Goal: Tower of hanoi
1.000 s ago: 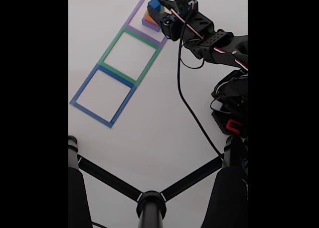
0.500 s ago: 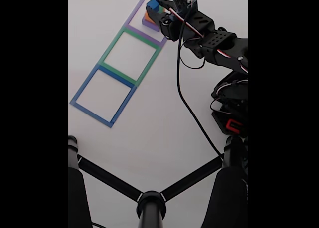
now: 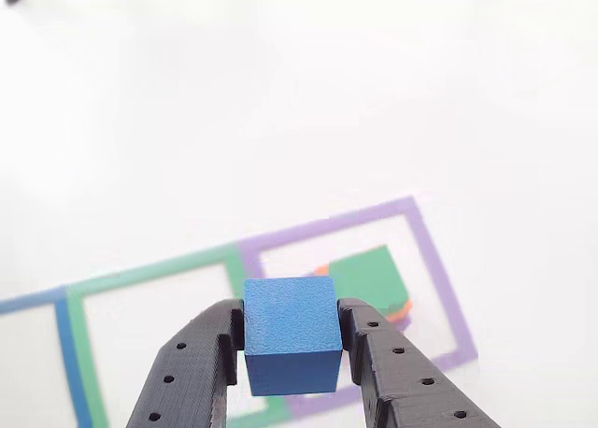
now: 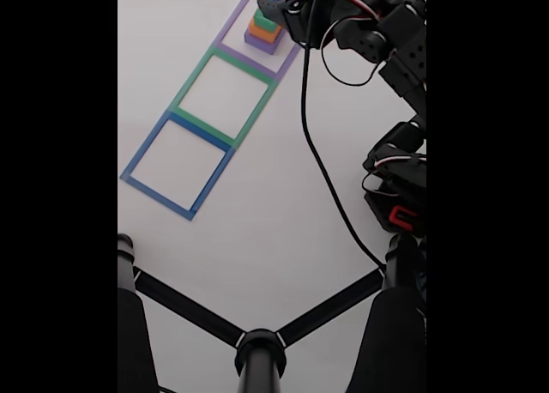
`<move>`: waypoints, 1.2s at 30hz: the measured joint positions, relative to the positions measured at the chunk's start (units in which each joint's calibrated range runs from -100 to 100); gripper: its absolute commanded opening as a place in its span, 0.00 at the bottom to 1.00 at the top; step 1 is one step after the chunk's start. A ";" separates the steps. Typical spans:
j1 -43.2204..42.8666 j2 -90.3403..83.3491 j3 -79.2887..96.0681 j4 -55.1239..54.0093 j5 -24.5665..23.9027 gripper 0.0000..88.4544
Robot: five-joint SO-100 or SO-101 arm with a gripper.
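While raised clear of the stack, blue cube (image 3: pixel 291 335) pinched in gripper (image 3: pixel 291 339); green block (image 3: pixel 370 278), orange block (image 4: pixel 263 33), purple block (image 4: pixel 259 42) stacked inside purple outline (image 3: pixel 439 278).

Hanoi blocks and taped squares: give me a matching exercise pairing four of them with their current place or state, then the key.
Things:
1. blue cube
2. green block
3. purple block
4. blue outline

States:
A. bottom of the stack
B. held up in the end effector
C. nothing inside it
D. top of the remaining stack, inside the purple outline

Pairs: 1-B, 2-D, 3-A, 4-C
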 measured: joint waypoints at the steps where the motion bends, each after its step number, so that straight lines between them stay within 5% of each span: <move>1: -0.74 -0.17 -3.48 4.49 0.00 0.05; 10: -5.32 -1.10 -28.02 33.47 0.00 0.05; 17: -7.20 -2.95 -29.16 37.56 0.00 0.05; 36: -7.37 -5.83 33.68 -19.34 -0.79 0.06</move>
